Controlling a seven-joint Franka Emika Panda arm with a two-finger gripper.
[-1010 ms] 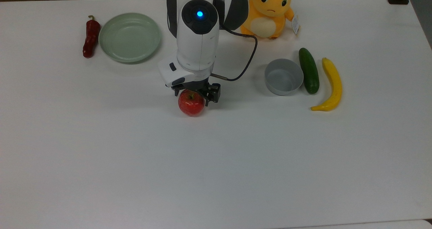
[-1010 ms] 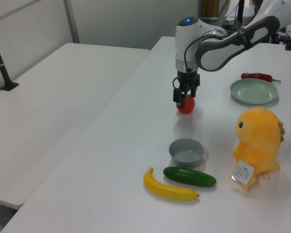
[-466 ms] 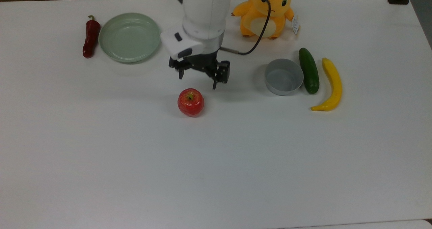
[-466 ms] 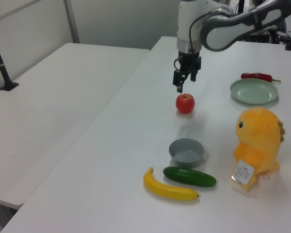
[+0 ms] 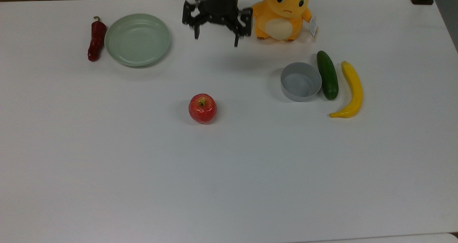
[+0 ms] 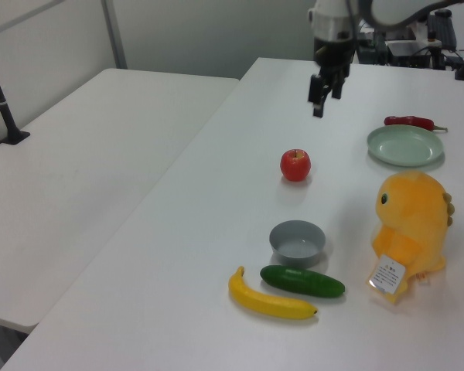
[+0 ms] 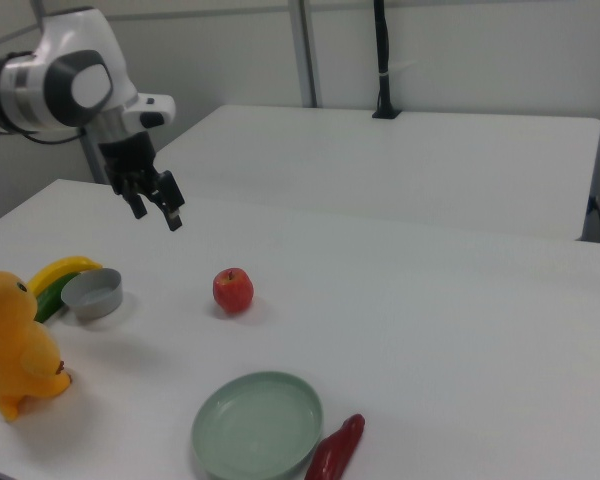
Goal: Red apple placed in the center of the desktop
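Note:
The red apple rests stem up on the white desktop, near its middle; it also appears in the left view and the right view. My gripper hangs open and empty, raised well above the table and back from the apple, between the green plate and the plush toy in the top view. In the left view the gripper is high above the apple, and in the right view the gripper is up and to the right view's left of it.
A pale green plate and a dark-red chili pepper lie at the top view's upper left. An orange plush toy, a grey bowl, a cucumber and a banana occupy the top view's right.
My gripper let go of the apple, then rose and drew back toward the top view's upper edge. The apple stayed where it was set down.

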